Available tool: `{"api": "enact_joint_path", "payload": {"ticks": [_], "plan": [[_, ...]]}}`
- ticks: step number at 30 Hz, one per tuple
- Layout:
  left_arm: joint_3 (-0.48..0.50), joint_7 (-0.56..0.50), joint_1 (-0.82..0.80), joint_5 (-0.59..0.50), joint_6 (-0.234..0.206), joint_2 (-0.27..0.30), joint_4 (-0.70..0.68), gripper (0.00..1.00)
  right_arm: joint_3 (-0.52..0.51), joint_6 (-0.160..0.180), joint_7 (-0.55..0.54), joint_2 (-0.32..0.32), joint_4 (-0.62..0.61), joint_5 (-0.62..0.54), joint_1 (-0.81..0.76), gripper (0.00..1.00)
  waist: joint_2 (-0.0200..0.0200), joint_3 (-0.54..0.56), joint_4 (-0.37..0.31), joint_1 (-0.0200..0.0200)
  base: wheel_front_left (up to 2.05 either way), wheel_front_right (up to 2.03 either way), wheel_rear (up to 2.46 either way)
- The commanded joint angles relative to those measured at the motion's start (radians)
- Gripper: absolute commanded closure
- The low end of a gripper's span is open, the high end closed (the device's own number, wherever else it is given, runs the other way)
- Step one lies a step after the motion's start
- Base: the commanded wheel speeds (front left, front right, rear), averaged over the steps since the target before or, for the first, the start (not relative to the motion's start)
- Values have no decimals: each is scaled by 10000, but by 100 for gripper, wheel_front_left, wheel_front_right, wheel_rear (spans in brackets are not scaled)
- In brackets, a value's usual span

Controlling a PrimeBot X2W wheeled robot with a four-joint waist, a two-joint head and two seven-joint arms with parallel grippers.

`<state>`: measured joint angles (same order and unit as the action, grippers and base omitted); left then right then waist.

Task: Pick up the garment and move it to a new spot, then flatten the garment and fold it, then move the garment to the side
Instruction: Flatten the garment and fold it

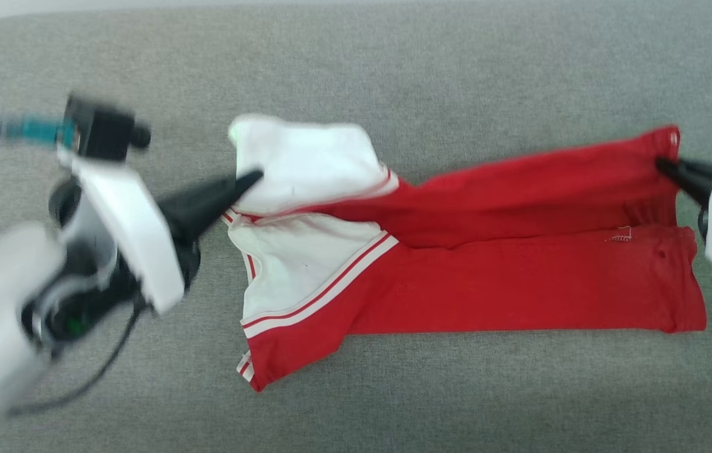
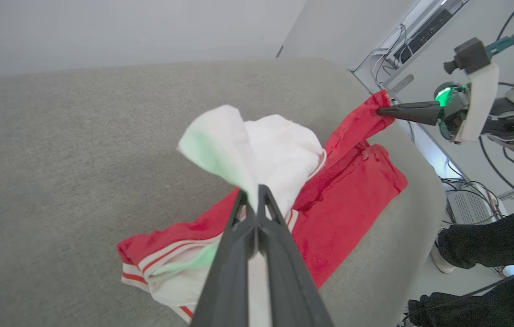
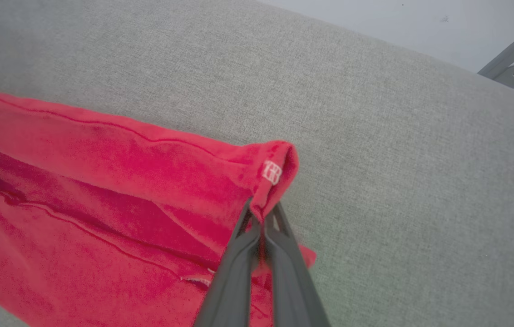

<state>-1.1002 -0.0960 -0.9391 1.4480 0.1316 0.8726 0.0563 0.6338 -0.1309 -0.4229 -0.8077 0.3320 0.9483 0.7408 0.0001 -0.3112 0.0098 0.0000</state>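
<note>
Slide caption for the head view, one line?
Left gripper and right gripper, jaws shut, hold opposite ends of the garment.

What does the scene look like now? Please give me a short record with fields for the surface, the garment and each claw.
surface: grey fabric, the garment lies on it
garment: red body, white sleeves with striped trim, stretched lengthwise, far edge raised between the claws
left claw: shut on the upper white sleeve
right claw: shut on the red hem corner
stage: probably mid-fold, not yet flat
</note>
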Motion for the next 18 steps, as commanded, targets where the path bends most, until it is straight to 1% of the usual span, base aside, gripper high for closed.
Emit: {"api": "enact_joint_path", "payload": {"ticks": [1, 3, 6, 11, 13, 15, 18], "plan": [[-81, 283, 361, -67, -26, 81, -206, 100, -189, 3, 144, -24, -141, -74, -401, 100, -1, 89, 31, 0, 0, 0, 0], [-192, 822, 916, -140, -26, 225, -558, 100, -658, 3, 344, -119, -382, -190, -1050, 100, -1, 81, 72, 0, 0, 0, 0], [-327, 1562, 1609, -192, -26, 248, -707, 100, -1341, 3, 552, -139, -692, -525, -2092, 100, -1, 2, 163, 0, 0, 0, 0], [-554, 2483, 2610, -85, -26, 131, -439, 100, -2515, 3, 661, 257, -1242, -1006, -3428, 100, -1, -209, 168, 0, 0, 0, 0], [-733, 2646, 2824, -286, -26, -50, -163, 100, -2894, 3, 633, 406, -1287, -1300, -3790, 100, -1, -304, 212, 0, 0, 0, 0], [-839, 2725, 2963, -115, -26, -397, 33, 100, -3220, 3, 574, 640, -1290, -1543, -4029, 100, -1, -415, 265, 0, 0, 0, 0], [-949, 2817, 2918, -204, -26, -752, 641, 100, -3520, 3, 509, 816, -1159, -2220, -4210, 100, -1, -562, 324, 0, 0, 0, 0]]}}
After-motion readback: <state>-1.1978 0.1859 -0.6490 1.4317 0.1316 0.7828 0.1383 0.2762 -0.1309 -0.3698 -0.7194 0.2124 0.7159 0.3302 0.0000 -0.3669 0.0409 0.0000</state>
